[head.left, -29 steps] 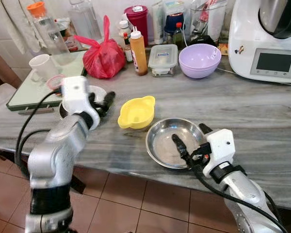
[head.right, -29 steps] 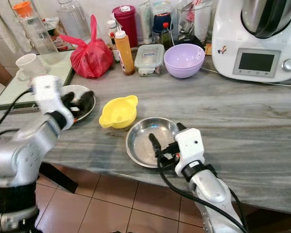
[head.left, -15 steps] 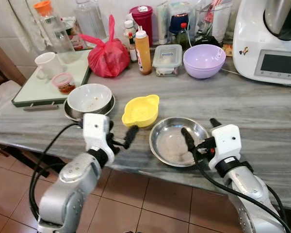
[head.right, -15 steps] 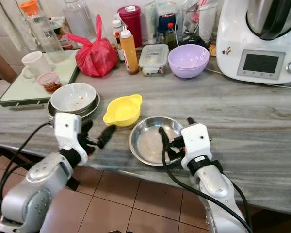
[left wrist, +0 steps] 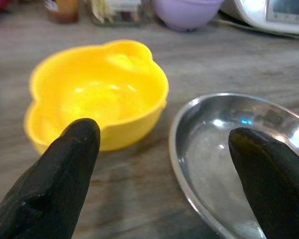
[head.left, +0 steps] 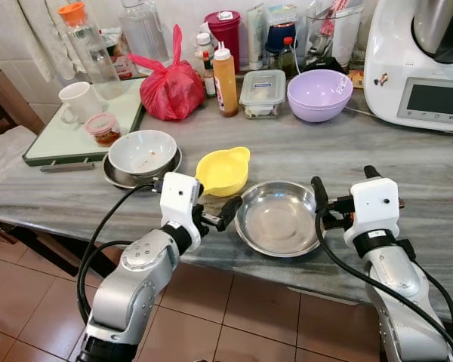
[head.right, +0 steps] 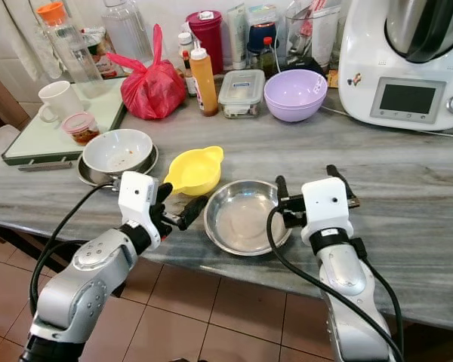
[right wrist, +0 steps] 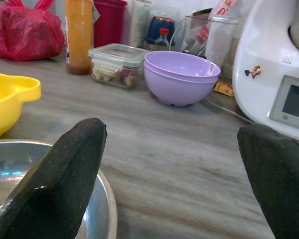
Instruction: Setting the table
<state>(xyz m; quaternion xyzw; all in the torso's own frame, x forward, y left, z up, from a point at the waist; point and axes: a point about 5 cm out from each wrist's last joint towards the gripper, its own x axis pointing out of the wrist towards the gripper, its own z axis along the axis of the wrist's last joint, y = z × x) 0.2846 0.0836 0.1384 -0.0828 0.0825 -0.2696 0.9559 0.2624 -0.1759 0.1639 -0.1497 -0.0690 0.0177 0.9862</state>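
The steel plate (head.left: 278, 219) lies at the near edge of the counter (head.left: 423, 162), just beside the yellow bowl (head.left: 223, 170). It looks thin, stiff, light and slick, with a shallow rolled rim, so the rim is the likely place to pinch it, one finger inside and one under the lip. The left gripper (head.left: 220, 213) stands wide open and empty at the plate's left edge; the right gripper (head.left: 341, 197) is likewise spread wide and holds nothing, at its right edge. On the counter I count one steel plate, one yellow bowl, two stacked purple bowls (head.left: 319, 93), and one white bowl (head.left: 142, 151) resting on what seems a second metal plate, though it is mostly hidden.
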